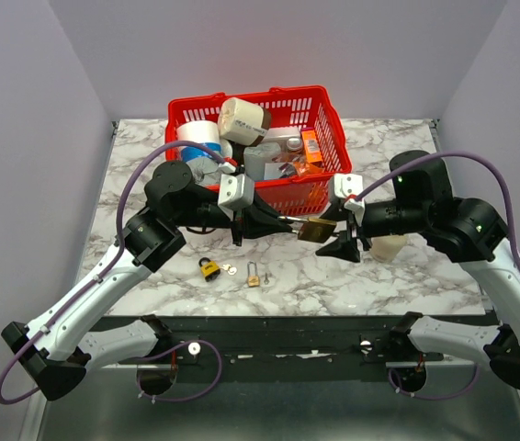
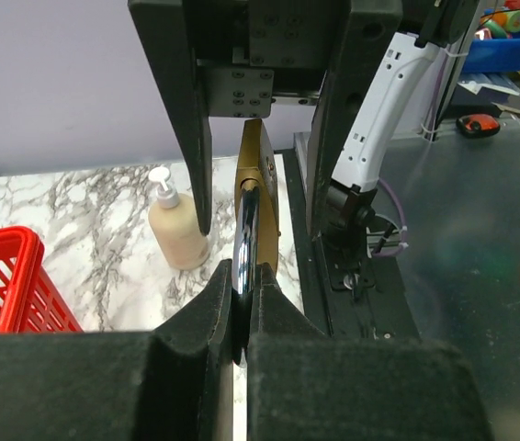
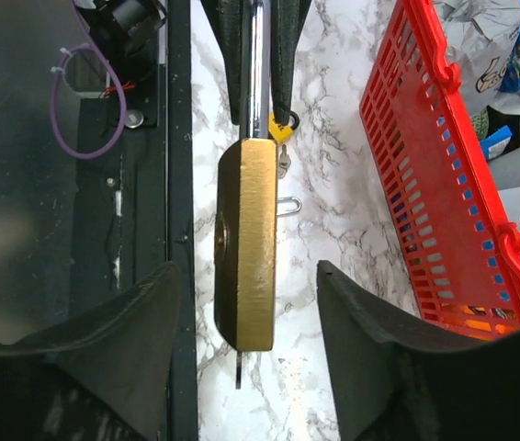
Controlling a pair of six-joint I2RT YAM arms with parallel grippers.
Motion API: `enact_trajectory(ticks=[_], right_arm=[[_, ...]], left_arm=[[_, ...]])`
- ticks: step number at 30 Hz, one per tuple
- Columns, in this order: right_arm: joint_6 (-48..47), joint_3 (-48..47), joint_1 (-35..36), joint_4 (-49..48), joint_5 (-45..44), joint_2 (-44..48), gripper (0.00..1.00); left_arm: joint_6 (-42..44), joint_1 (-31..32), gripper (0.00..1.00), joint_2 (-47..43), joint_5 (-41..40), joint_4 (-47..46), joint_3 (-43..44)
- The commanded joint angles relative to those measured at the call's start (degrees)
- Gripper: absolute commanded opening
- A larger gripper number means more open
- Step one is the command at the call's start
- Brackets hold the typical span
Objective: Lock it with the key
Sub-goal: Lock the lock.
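Observation:
A large brass padlock (image 1: 316, 230) hangs in the air in front of the basket. My left gripper (image 1: 289, 225) is shut on its silver shackle (image 2: 245, 230); the brass body (image 2: 265, 175) points away from it. In the right wrist view the padlock (image 3: 249, 239) lies edge-on between the open fingers of my right gripper (image 3: 246, 276), touching neither. A thin key end (image 3: 239, 367) sticks out of the padlock's bottom. My right gripper (image 1: 341, 241) holds nothing. The left fingertips (image 3: 231, 37) grip the shackle at the top of that view.
A red basket (image 1: 326, 101) full of items stands behind the grippers. A beige pump bottle (image 1: 390, 246) stands under the right arm, also in the left wrist view (image 2: 175, 234). Two small padlocks (image 1: 209, 268) (image 1: 254, 278) with small keys (image 1: 230, 269) lie on the marble table (image 1: 407, 285).

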State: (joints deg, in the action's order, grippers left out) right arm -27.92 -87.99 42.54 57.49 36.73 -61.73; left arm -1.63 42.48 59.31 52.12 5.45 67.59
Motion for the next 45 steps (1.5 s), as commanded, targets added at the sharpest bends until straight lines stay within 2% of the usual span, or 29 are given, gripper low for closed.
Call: enact_trajectory(ticks=[1, 9, 10, 11, 13, 14, 17, 25, 35, 39, 45], right_arm=[[1.20, -0.08, -0.01, -2.39, 2.20, -0.14, 0.65], [2.08, -1.05, -0.01, -2.83, 3.34, -1.02, 0.38], [2.08, -0.96, -0.01, -3.00, 3.52, -1.02, 0.33], [2.34, -0.96, -0.01, -3.09, 3.70, -1.11, 0.19], [2.70, -0.96, -0.01, -3.79, 3.61, -1.37, 0.10], [3.31, -0.96, -0.01, -4.05, 3.35, -1.46, 0.01], [4.01, -0.96, -0.01, -4.76, 3.43, -1.72, 0.01], [3.66, -0.52, -0.01, -3.88, 12.04, -2.16, 0.01], [5.68, -0.79, 0.08, -6.51, 15.12, -3.74, 0.01], [7.96, 0.18, 0.08, -10.89, 12.41, -3.75, 0.01], [9.99, 2.82, 0.00, -18.55, 2.39, -1.55, 0.01]], left_arm=[[-1.80, 0.32, 0.00, -1.04, 0.35, -6.42, 0.96], [-2.32, 0.67, 0.00, -0.77, -0.17, -6.33, 0.88], [-2.50, 0.76, 0.00, -0.69, -0.44, -6.42, 0.79], [-2.59, 0.94, 0.00, -0.60, -0.44, -6.59, 0.70], [-3.03, 1.20, 0.00, -0.60, -1.14, -6.77, 0.44], [-3.38, 1.46, 0.00, -0.51, -1.49, -6.86, 0.26], [-4.96, 1.90, 0.00, -0.07, -1.75, -7.39, -0.35], [-4.79, 4.01, 0.00, 0.63, -3.52, -10.72, -2.29], [-5.05, 8.49, 0.00, 2.21, -4.74, -14.59, -4.49], [-8.38, 9.81, 0.00, 2.65, -5.45, -17.58, -5.63], [-13.14, 10.17, 0.00, 2.74, -6.85, -19.96, -7.74]])
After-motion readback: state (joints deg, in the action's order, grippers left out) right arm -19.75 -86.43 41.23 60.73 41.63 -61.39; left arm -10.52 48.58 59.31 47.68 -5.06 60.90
